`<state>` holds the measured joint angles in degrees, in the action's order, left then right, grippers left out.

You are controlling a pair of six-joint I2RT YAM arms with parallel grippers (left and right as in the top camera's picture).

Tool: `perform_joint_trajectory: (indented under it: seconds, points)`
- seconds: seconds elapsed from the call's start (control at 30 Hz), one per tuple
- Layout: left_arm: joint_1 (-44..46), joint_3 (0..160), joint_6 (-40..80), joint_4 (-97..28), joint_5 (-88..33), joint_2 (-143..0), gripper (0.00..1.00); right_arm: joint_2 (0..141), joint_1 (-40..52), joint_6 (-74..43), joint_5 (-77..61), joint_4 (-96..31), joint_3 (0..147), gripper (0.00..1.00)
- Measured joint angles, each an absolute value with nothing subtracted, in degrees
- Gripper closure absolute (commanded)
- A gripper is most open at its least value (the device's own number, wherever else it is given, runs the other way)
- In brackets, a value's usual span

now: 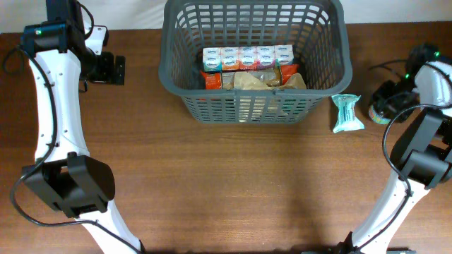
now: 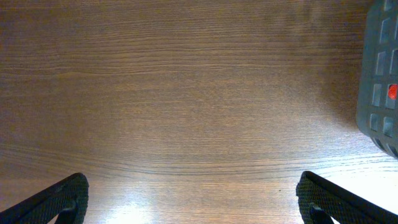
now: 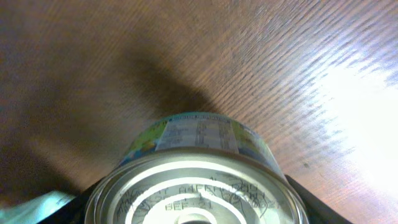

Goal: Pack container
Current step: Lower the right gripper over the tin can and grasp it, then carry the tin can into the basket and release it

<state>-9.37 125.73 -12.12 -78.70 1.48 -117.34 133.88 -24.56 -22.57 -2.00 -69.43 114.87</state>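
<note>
Right wrist view is almost filled by a tin can point(image 3: 198, 140), its ribbed lid turned up to the lens. The right gripper point(image 3: 194, 199) has a dark finger hugging each side of it, so it looks to be pinching the can, probably the next item to pack. A corner of a teal packet point(image 3: 37, 202) shows at the lower left.

On the left wrist camera, the left gripper point(image 2: 191, 186) hangs spread wide over bare wooden table point(image 2: 186, 93) with nothing between its fingers. It seems parked out of the way, with a corner of the grey basket point(image 2: 378, 74) at the right edge.

From overhead, that basket stands at the far middle of the table, between the two arms. It already holds a row of small cartons point(image 1: 247, 56) along its back wall and brown bags point(image 1: 258, 81) in front of them. The teal packet lies just beside its right wall, on the right arm's side. Room remains in the basket, so packing appears partway done.
</note>
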Motion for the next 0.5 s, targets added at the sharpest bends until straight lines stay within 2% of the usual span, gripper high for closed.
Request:
perform_joint_trajectory:
  seconds: [0.27,0.4,0.5]
  points:
    - [-9.37,125.73,-12.12,-78.70,1.48,-117.34,0.01,126.65,-22.59,-22.50,-2.22,-81.82,135.31,0.62]
    - [-9.37,125.73,-12.12,-78.70,1.48,-117.34,0.01,118.10,-18.04,-22.13,-2.22,-83.92,145.12,0.58]
    - [-9.37,125.73,-12.12,-78.70,1.48,-117.34,0.01,110.69,-11.20,-21.56,-2.26,-83.88,150.17,0.58]
